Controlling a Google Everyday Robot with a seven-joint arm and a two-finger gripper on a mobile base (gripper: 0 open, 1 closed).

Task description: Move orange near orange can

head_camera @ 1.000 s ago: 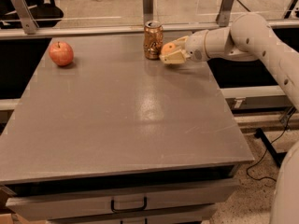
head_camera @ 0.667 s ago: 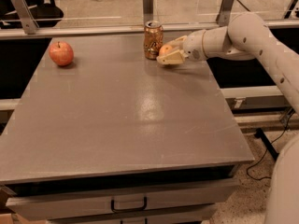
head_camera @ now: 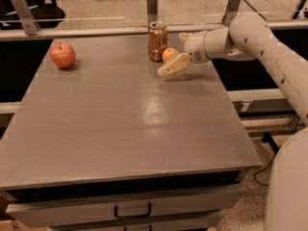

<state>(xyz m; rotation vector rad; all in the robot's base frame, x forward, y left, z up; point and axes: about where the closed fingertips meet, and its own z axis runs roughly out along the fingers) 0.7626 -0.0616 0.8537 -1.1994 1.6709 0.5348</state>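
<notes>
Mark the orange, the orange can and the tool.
orange [head_camera: 168, 55], camera view, middle of its skin
orange can [head_camera: 157, 41], camera view, middle of its side
tool [head_camera: 172, 53], camera view, gap between open fingertips, at the orange

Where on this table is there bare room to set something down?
The table is bare across its whole front half, and along the back strip between the apple and the orange can. It is crowded at the back right: the orange sits beside the can, with the open hand straddling it.
</notes>
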